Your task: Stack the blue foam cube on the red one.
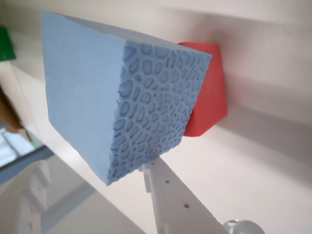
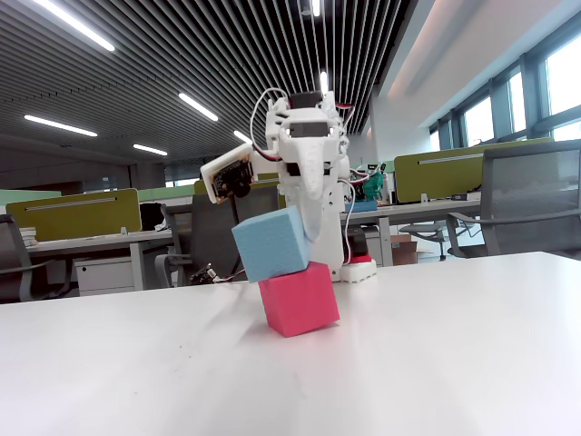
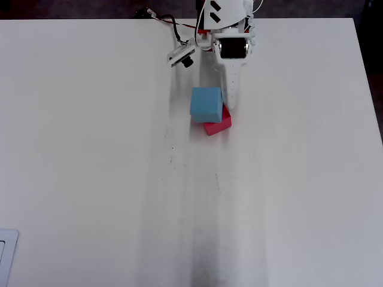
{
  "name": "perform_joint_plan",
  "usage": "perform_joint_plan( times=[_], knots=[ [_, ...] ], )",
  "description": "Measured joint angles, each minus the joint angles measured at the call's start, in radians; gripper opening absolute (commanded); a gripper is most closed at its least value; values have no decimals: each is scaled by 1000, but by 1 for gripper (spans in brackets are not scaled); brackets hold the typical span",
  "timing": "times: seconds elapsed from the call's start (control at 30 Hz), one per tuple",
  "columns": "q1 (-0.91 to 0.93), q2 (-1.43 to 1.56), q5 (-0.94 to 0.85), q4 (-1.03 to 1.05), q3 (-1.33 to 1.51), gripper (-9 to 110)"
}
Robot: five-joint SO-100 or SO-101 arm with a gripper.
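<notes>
The light blue foam cube point(image 2: 270, 243) sits on top of the pinkish-red cube point(image 2: 300, 298), which rests on the white table. My gripper point(image 2: 307, 238) is part open at the blue cube from the base side. From overhead, the blue cube point(image 3: 206, 103) covers the upper left part of the red one point(image 3: 216, 125), and the gripper point(image 3: 224, 103) comes in from the top. The wrist view is filled by the blue cube point(image 1: 83, 92) beyond the tips of the white fingers point(image 1: 170, 195), with the red cube point(image 1: 209, 92) partly hidden behind it.
The arm's base point(image 3: 221, 18) stands at the table's far edge, with the wrist camera point(image 3: 181, 57) sticking out to the left. The white table point(image 3: 119, 197) stretches wide on all sides of the cubes. Office desks and a chair point(image 2: 536, 200) lie beyond the table.
</notes>
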Motion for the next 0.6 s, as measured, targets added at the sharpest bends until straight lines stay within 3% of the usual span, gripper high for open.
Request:
perform_joint_plan(
  times=[0.6],
  knots=[
    [43,0,0,0,0,24]
  ],
)
